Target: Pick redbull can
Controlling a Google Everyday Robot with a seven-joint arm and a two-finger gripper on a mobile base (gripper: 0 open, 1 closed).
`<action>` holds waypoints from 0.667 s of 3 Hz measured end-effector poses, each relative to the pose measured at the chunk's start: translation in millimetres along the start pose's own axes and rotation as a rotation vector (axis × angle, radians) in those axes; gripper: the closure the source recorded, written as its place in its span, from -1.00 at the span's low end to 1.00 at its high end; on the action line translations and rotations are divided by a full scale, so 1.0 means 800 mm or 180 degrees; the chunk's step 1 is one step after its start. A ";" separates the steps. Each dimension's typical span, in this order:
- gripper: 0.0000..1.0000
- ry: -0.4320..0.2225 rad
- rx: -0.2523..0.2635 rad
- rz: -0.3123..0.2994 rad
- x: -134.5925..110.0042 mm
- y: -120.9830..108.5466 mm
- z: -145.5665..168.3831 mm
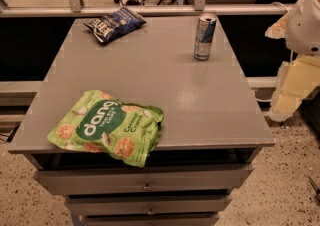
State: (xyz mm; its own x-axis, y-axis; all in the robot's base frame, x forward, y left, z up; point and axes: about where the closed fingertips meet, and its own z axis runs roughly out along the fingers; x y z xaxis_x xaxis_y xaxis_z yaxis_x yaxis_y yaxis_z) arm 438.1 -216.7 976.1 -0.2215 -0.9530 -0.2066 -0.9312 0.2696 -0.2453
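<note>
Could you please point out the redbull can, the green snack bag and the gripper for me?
redbull can (204, 36), camera view, middle of its blue and silver side.
green snack bag (107, 126), camera view, centre of its printed front.
gripper (287, 101), camera view, its pale lower end, off the right edge of the table (200, 100).

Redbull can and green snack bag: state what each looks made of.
The redbull can looks metal, probably aluminium: smooth silver-and-blue body, shiny top rim. The green snack bag seems thin glossy plastic film: crinkled, with highlights. The gripper hangs beyond the table's right edge, away from both.
</note>
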 end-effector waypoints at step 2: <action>-1.00 -0.0192 -0.0033 0.0057 0.000 -0.013 0.019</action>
State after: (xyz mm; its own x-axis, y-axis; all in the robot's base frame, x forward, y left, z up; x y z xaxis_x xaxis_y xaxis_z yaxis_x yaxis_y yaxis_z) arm 452.7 -217.5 964.1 -0.2206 -0.9379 -0.2676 -0.9303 0.2848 -0.2313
